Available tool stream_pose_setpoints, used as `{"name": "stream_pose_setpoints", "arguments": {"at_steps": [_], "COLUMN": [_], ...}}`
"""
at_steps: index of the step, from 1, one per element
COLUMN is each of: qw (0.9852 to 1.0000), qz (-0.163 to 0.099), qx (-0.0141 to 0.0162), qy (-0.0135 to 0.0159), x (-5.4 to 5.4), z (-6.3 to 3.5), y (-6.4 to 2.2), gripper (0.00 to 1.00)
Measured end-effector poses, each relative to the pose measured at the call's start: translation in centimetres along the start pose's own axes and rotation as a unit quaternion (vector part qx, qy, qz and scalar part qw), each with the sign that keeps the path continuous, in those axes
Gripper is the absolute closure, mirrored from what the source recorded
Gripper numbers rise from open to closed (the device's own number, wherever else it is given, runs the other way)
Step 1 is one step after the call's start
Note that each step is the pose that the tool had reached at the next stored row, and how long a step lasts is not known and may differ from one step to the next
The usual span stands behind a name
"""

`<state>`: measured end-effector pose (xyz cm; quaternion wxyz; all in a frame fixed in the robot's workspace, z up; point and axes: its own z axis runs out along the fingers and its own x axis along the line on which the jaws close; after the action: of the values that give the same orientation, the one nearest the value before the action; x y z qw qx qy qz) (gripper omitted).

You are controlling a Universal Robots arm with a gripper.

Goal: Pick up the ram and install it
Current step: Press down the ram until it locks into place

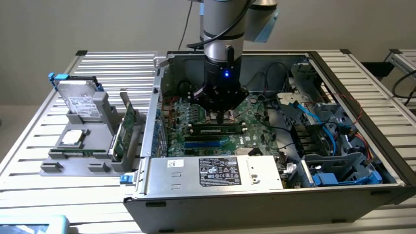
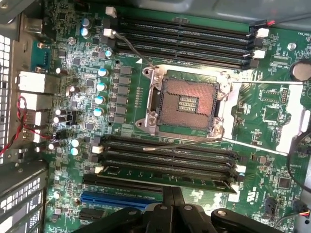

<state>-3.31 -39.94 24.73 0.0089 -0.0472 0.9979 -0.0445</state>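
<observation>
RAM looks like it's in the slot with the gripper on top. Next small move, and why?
Probably a short straight press down. In the exterior view the gripper is shut and sits on the middle of the ram, which lies along a black slot of the motherboard. I can't tell if the end latches have closed, so seating looks unconfirmed.

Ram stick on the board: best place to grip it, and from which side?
Take the ram at mid-length on its upper long edge, coming from straight above, jaws across its two flat faces. It is thin and long and appears to stand on edge among the black slots, so only that upper edge looks free.
</observation>
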Motion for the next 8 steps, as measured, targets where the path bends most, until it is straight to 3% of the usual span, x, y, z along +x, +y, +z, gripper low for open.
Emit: {"name": "stream_pose_setpoints", "arguments": {"at_steps": [8], "qw": [0.9987], "qz": [0.051], "qx": [0.0007], "qy": [0.0046], "x": [0.0], "z": [0.01], "y": [0.0], "gripper": [0.89]}}
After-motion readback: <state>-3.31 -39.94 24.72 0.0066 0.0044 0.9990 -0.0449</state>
